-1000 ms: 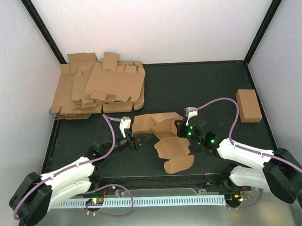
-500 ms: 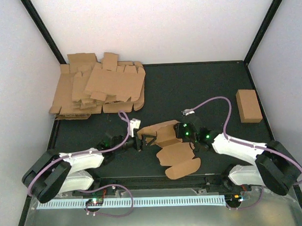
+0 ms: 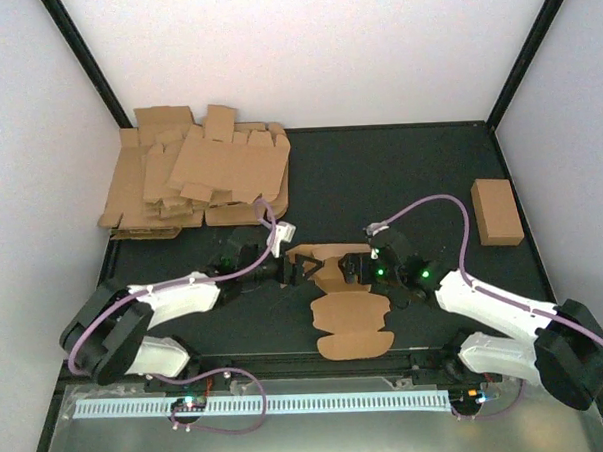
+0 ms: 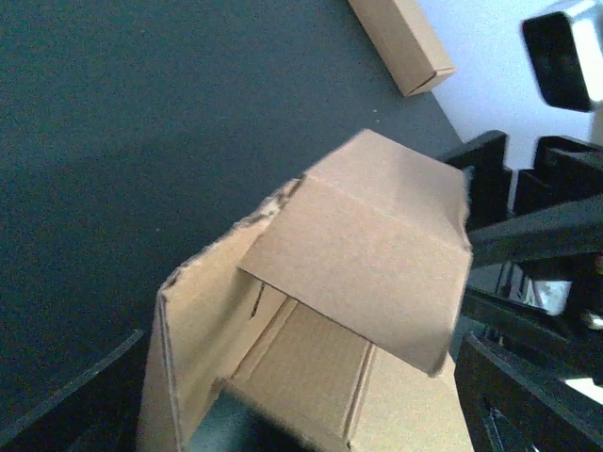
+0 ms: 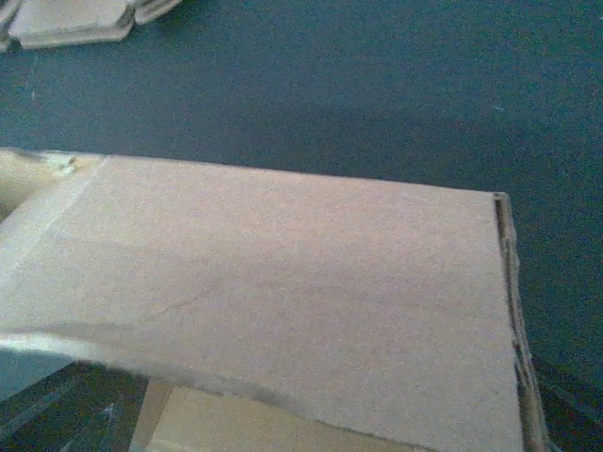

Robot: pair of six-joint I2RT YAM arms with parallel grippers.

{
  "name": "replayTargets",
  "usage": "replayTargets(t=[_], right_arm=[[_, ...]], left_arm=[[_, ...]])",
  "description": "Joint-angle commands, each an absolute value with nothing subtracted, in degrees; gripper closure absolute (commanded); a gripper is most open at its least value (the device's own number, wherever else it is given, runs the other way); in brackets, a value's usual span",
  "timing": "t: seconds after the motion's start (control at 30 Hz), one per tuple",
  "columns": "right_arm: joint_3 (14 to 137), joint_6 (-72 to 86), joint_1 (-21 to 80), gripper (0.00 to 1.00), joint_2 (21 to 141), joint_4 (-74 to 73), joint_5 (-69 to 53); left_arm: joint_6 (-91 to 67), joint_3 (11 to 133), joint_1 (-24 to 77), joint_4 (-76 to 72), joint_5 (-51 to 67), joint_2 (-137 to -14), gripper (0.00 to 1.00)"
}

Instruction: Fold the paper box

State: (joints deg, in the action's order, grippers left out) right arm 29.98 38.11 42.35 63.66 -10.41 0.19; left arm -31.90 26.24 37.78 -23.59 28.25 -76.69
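Paper box [image 3: 347, 309] sits near the middle of the dark table [image 3: 399, 172], toward the near edge and between the two arms. Its lower rounded flaps lie flat on the table, pointing at the near edge. Its upper part is creased up into a partly formed carton at the level of the grippers. Left gripper [image 3: 295, 271] is at the carton's left end. In the left wrist view its fingers [image 4: 66, 405] stand spread wide on either side of the open end. One raised panel leans over the opening. Cannot tell whether the fingers press the walls. Right gripper [image 3: 355, 269] is at the carton's right side, against or just beside the cardboard. A cardboard panel fills the right wrist view and hides the fingertips, but that gripper is spread wide. A heap of flat cardboard blanks [image 3: 194, 181] lies at the far left corner. A closed cardboard brick [image 3: 496, 210] lies at the right edge, well apart from the box.
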Motion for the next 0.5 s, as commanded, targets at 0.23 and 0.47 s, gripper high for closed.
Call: replayTargets(t=[0.23,0.47], right_arm=[[34.16,34.91,37.59,0.01,66.32,-21.6,-10.59],[34.33,35.35,32.33,0.0,71.19,-19.61,-17.05]], left_arm=[[-35.6,35.97,31.8,-25.32,37.89,-90.07,0.13],[-39.53,46.22,31.6,-29.98,40.02,-99.18,0.17]])
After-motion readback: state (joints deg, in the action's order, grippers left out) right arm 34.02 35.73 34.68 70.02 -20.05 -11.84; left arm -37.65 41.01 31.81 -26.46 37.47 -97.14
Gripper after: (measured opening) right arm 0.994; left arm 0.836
